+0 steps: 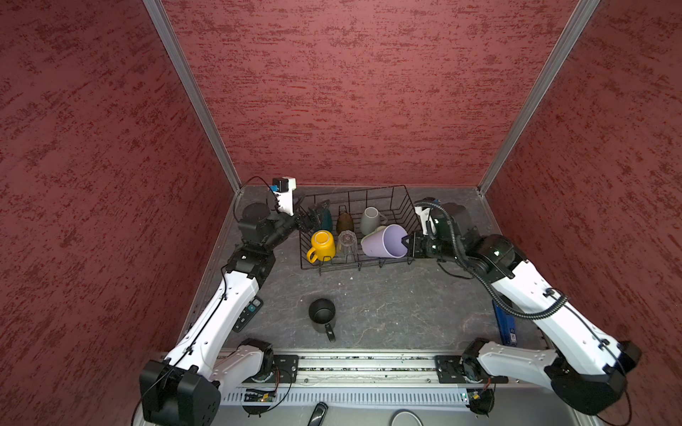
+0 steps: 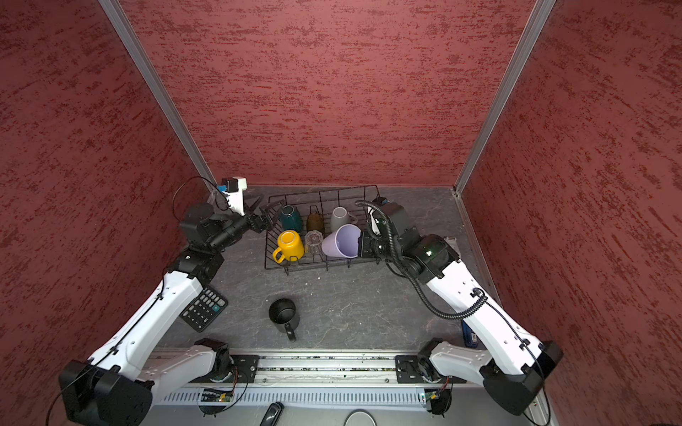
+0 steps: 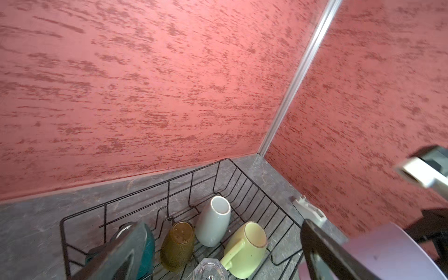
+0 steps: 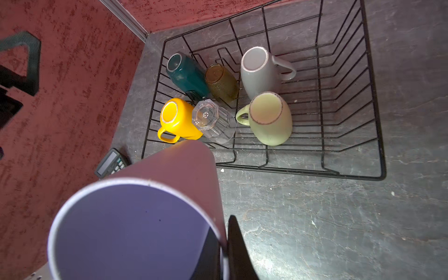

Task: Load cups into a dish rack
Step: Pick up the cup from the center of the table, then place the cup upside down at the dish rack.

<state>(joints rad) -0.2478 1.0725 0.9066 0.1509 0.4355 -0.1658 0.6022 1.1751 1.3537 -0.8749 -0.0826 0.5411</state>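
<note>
Lilac tumbler (image 1: 382, 243) hangs tipped almost level over the right end of the dish rack (image 1: 404, 208), pinched at its rim by the right gripper (image 1: 406, 243), base pointing inward toward the left gripper (image 2: 266, 217), which gapes empty

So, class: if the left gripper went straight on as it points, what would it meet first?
Probably the back wall near the right corner, ahead of the open left gripper high above the dish rack; depth is unclear.

Bright, even light, soft shadows; wide-angle edges bow, and the near lilac tumbler (image 3: 392, 252) blurs.
</note>
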